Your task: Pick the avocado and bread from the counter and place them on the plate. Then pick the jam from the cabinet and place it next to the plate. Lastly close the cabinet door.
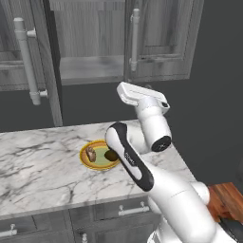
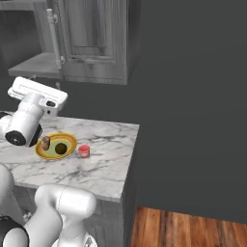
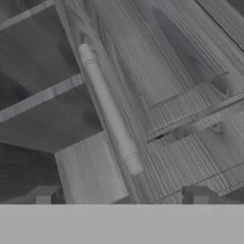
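Cabinet (image 3: 190, 71) bar handle (image 3: 109, 112) runs diagonally above open claw (image 3: 121, 195).

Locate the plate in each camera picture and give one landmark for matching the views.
Left base view: the plate lies on the marble counter at centre, partly behind the arm's elbow, holding the bread and the avocado.
Right base view: lower left on the counter, just left of the red jam.
Hand view: not in it.
Shared landmark: the cabinet's long silver bar handle, seen in all three.

Red jam (image 2: 84, 150), grey-veined white counter (image 2: 108, 161)
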Controlling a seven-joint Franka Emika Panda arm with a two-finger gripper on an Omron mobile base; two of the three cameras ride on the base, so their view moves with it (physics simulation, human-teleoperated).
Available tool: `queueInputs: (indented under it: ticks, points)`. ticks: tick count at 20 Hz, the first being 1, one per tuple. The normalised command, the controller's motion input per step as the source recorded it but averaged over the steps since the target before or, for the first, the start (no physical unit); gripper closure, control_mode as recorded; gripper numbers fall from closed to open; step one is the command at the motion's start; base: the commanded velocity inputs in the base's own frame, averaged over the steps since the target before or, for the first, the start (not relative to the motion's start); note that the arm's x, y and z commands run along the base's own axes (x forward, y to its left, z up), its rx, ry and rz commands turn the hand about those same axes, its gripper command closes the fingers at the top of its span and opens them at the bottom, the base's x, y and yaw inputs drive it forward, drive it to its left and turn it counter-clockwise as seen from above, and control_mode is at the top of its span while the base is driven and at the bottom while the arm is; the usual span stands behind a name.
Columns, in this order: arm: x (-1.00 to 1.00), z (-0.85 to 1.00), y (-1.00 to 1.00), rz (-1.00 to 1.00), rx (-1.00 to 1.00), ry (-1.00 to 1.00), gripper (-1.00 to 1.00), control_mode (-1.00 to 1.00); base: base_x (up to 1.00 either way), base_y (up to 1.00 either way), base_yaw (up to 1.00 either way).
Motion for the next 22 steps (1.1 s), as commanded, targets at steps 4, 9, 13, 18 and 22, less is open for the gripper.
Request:
queueInputs:
  ticks: [4,9,13,18,22]
  points:
    - [-0.98,1.00,0.00,0.00,-0.07,0.31,-1.00,-1.00,0.00,0.00,0.00]
    - [-0.99,0.73,0.04,-0.02,-0.19,0.52,-1.00,-1.00,0.00,0.00,0.00]
    - [-0.98,0.41,0.23,-0.09,-0.24,0.63,-1.00,-1.00,0.00,0.00,0.00]
    - [-1.00,0.27,0.08,-0.11,-0.23,0.60,-1.00,-1.00,0.00,0.00,0.00]
    - [-1.00,-0.02,0.10,-0.09,-0.14,0.22,-1.00,-1.00,0.00,0.00,0.00]
